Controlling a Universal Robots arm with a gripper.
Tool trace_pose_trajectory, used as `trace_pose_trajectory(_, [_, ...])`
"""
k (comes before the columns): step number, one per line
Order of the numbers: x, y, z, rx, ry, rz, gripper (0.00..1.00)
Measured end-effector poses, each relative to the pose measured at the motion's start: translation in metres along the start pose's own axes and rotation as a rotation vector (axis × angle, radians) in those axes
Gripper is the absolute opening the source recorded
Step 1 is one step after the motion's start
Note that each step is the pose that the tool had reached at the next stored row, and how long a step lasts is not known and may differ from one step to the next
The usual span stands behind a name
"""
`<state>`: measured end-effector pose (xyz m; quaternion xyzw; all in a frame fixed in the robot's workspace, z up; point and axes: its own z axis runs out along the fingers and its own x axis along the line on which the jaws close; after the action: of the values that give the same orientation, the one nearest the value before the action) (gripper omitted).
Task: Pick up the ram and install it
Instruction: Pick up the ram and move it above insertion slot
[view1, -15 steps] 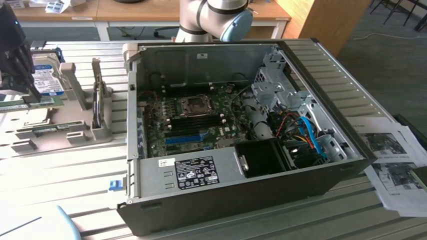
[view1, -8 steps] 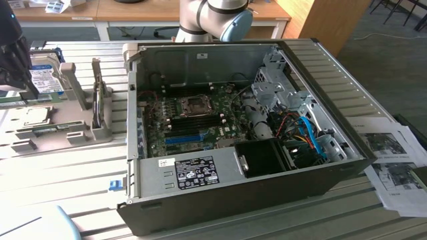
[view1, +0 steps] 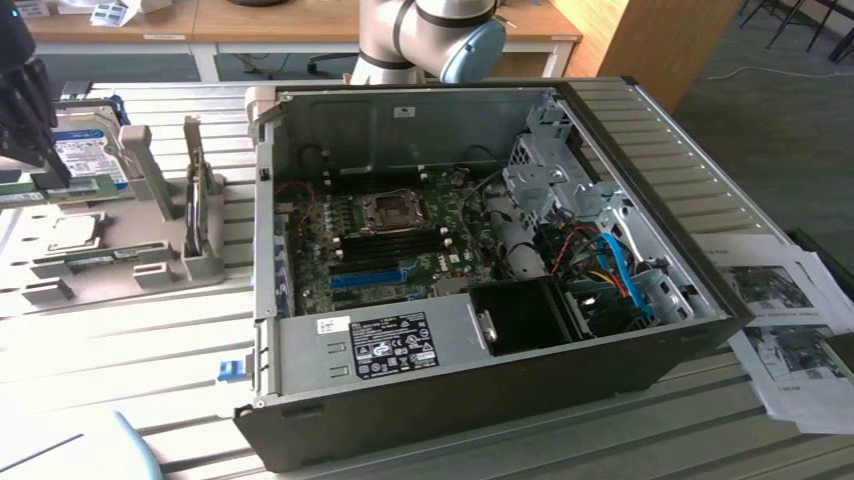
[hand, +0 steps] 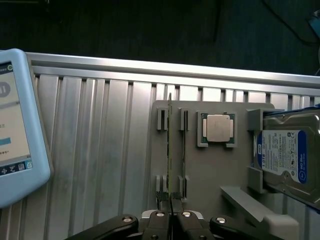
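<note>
- Fingers (hand: 161, 200) of the gripper (hand: 170, 201) pinched the ram (hand: 170, 145) near its middle, nearly pressed together.
- Ram stood on edge over the grey holder (hand: 210, 170), between its two slot pairs.
- Exterior view: the holder sat at 9 o'clock of the open computer case (view1: 441, 400).
- CPU (hand: 218, 128) and hard drive (hand: 287, 155) sat in the holder.

Table (hand: 100, 150) ribbed metal; fixture (hand: 210, 170) matt plastic; CPU lid (hand: 218, 128) shiny metal; ram (hand: 170, 140) PCB.
</note>
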<state>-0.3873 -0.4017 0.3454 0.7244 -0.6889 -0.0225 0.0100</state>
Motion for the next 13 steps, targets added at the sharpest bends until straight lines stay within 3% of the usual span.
trace_pose_trajectory(13, [0.000,0.0009,-0.0201,0.0000,0.0000,0.000,0.11])
